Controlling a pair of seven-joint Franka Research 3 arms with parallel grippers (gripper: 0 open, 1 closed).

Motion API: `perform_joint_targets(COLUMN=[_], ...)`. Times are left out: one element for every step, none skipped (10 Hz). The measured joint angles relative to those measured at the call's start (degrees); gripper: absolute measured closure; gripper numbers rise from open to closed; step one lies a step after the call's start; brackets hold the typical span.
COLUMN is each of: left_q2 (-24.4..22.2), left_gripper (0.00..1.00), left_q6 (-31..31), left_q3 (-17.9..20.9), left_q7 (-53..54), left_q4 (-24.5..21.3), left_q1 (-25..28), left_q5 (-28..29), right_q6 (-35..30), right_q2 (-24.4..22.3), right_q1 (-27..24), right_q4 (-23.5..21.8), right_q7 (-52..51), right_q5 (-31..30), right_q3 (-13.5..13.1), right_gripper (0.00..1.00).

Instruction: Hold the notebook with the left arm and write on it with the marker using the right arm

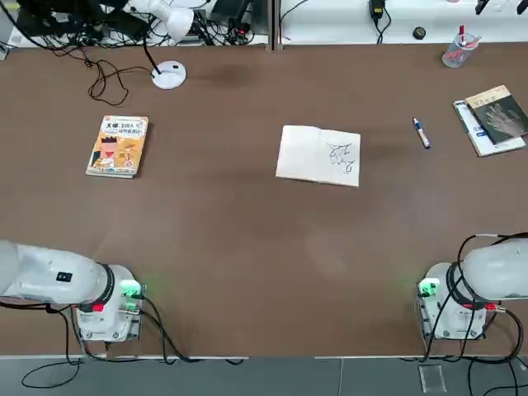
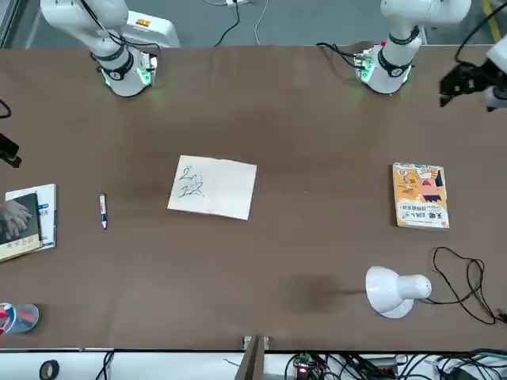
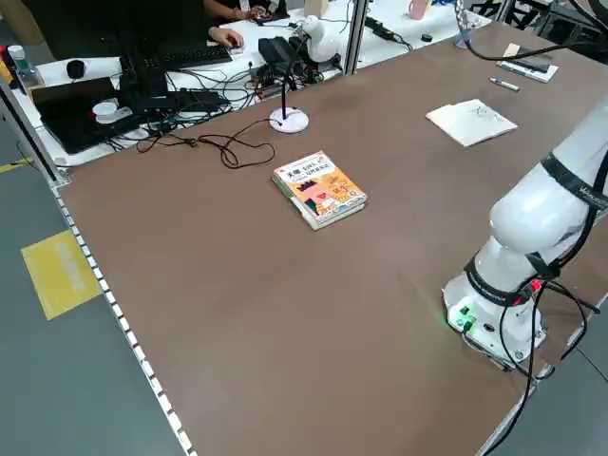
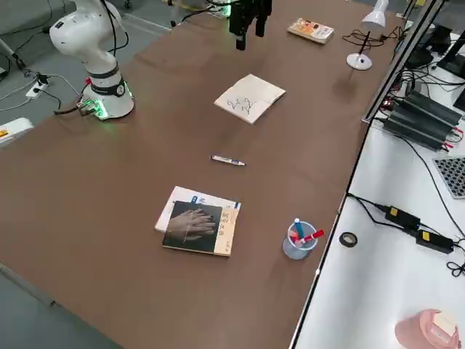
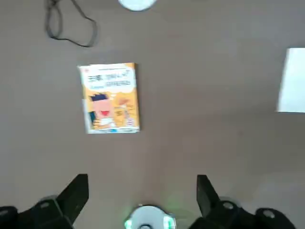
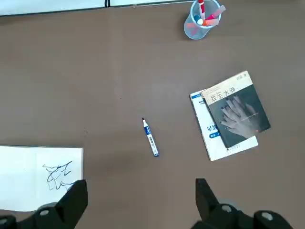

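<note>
Right wrist view shows the right gripper [image 6: 141, 200] with jaws spread wide and empty, high over the table; the marker [image 6: 150, 137] lies just ahead of its fingers, the notebook [image 6: 40, 176] off to one side, already scribbled. The left gripper [image 5: 142, 198] is likewise agape and bare, the notebook's edge well off to one side. Neither holding nor grasping has begun. A yellow-orange book [image 5: 110, 98], dark-covered book [image 6: 240, 110] and pen cup [image 6: 201, 20] sit clear of both paths.

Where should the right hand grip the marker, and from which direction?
Grip the marker mid-barrel, coming straight down with the open right hand fingers across its length. It lies flat and alone on the table, between the notebook and the stacked books.
</note>
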Motion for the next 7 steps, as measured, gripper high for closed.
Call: perform_joint_targets(left_q2=[0.16, 0.45, 0.87, 1.34, 1.86, 2.49, 3.19], left_gripper=[0.0, 0.0, 0.0, 0.0, 0.0, 0.0, 0.0], left_q6=[0.02, 0.12, 0.48, 1.01, 1.4, 2.01, 3.0], left_q3=[-1.45, -3.16, -5.39, -7.76, -10.08, -12.31, -14.26], left_q7=[-2.01, -3.92, -6.25, -8.74, -11.09, -13.1, -14.75], left_q4=[0.0, 0.01, 0.01, 0.01, 0.02, 0.02, 0.01], left_q1=[-0.17, -0.23, -0.27, -0.35, -0.43, -0.49, -0.55], left_q5=[-1.13, -1.74, -1.92, -1.95, -1.95, -1.95, -1.95], right_q6=[0.0, 0.01, 0.01, 0.01, 0.01, 0.01, 0.02], right_q2=[0.0, 0.0, 0.0, 0.0, 0.0, 0.0, 0.0], right_q1=[0.0, 0.01, 0.03, 0.05, 0.05, 0.06, 0.06], right_q4=[0.0, 0.0, 0.0, 0.0, 0.0, 0.0, 0.0], right_q7=[0.0, 0.0, 0.0, 0.0, 0.0, 0.0, 0.0], right_q5=[0.0, 0.0, 0.0, 0.0, 0.0, 0.0, 0.0], right_q3=[0.01, 0.02, 0.03, 0.04, 0.04, 0.03, 0.03], right_gripper=[0.0, 0.0, 0.0, 0.0, 0.0, 0.0, 0.0])
